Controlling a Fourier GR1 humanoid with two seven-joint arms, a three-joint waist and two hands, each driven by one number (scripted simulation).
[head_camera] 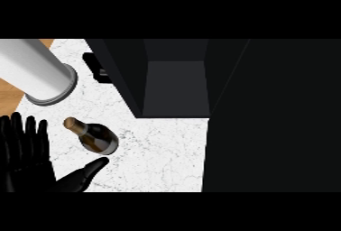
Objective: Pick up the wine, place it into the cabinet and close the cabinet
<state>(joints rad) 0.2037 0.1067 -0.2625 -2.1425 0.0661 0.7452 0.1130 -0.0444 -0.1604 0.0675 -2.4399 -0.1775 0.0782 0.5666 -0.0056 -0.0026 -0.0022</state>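
Observation:
The wine bottle (pixel 95 136) is dark with a brown cork end and stands on the white marble counter (pixel 160 153), left of centre. My left hand (pixel 30 162) shows at the lower left, open, with fingers straight up and the thumb stretched out to the right. The thumb tip lies just below the bottle and the fingers are to its left; I cannot tell if they touch it. The black cabinet (pixel 174 83) stands open at the top centre, its dark inside visible. Its door (pixel 273 117) fills the right side. My right hand does not show.
A large silver cylinder (pixel 40 72) stands at the upper left, over the counter's edge and a wooden surface (pixel 10 97). A small black object (pixel 96 67) lies beside the cabinet's left wall.

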